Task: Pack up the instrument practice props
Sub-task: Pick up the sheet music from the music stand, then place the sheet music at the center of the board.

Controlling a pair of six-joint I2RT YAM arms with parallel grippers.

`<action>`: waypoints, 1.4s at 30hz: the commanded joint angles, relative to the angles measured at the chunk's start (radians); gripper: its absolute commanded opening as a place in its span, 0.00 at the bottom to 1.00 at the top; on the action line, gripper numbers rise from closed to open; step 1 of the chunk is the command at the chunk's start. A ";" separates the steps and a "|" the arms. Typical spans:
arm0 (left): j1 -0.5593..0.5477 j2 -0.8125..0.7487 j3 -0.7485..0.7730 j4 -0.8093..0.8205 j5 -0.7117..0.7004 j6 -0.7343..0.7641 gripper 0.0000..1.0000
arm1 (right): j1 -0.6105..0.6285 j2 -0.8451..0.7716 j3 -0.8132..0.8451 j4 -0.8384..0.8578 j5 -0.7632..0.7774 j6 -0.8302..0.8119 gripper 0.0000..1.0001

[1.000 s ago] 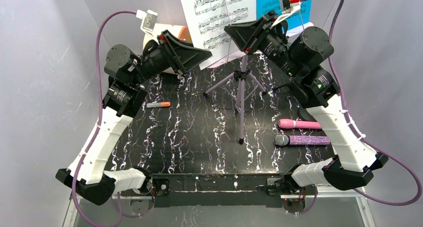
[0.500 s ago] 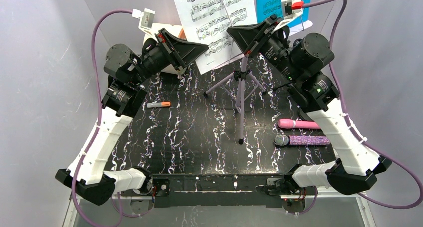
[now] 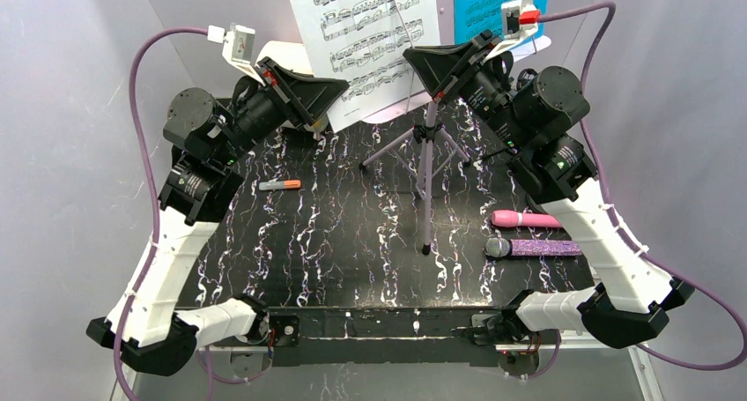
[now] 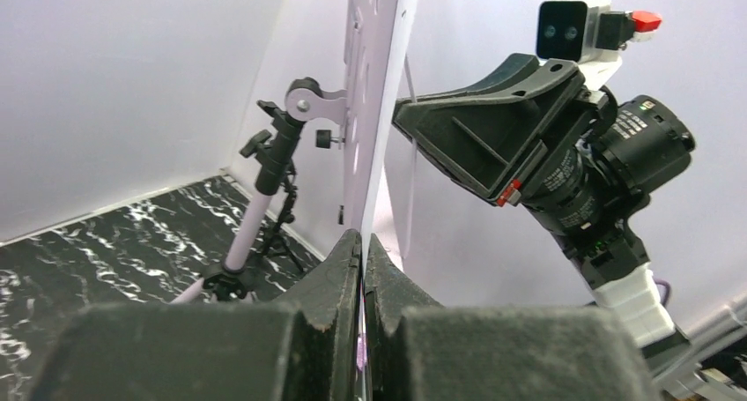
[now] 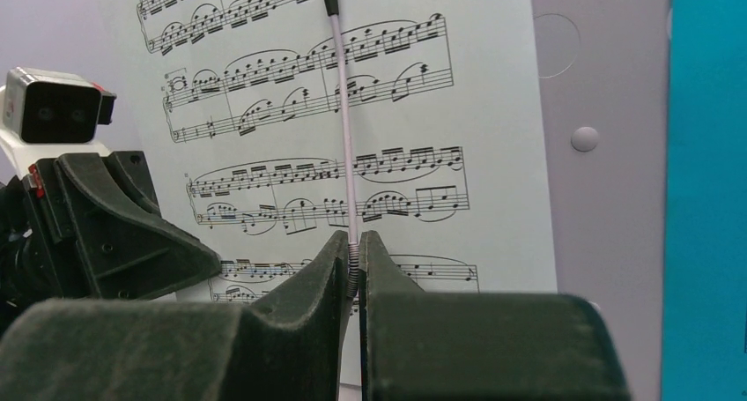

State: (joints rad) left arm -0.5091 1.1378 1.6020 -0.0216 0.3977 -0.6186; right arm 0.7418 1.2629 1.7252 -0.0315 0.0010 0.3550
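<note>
White sheet-music page printed with black staves (image 3: 352,26) stands up on the lilac perforated music rack on tripod legs (image 3: 426,185) at the far side of the black marbled counter (image 3: 352,242), and both arms are on it! From above, the left claw (image 3: 338,90) sits at the page's lower left corner, while the right claw (image 3: 412,55) meets its right side. The overhead view hides the fingertips under the black housings, so go to the wrists. The left wrist view shows the fingers pressed together with a thin sheet edge-on between them (page or rack edge, hard to split from here). The right wrist view has what no other angle offers: the fingers pinching a thin lilac retaining wire (image 5: 345,137) at its little spring, the wire running up across the staves. A blue sheet-music page (image 3: 480,4) stands beside the white one. Only the overhead shows the pink microphone (image 3: 528,219) and the glittery purple microphone with a silver head (image 3: 536,248), lying side by side near the right arm, and a small orange marker (image 3: 280,185) on the left.
</note>
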 commanded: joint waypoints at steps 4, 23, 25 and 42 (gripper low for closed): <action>-0.002 -0.059 0.057 -0.137 -0.129 0.136 0.00 | -0.001 -0.043 -0.028 0.093 0.029 -0.038 0.01; -0.002 -0.218 0.052 -0.361 -0.420 0.324 0.00 | -0.001 -0.032 -0.039 0.115 0.040 -0.060 0.01; -0.002 -0.236 0.053 -0.389 -0.448 0.344 0.00 | 0.000 -0.030 -0.041 0.114 0.046 -0.063 0.01; -0.002 -0.360 -0.263 -0.439 -0.732 0.381 0.00 | -0.001 -0.078 -0.110 0.092 -0.017 -0.108 0.61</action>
State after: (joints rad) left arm -0.5091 0.7631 1.4220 -0.4751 -0.2253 -0.2481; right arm 0.7418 1.2209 1.6192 0.0502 0.0139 0.2825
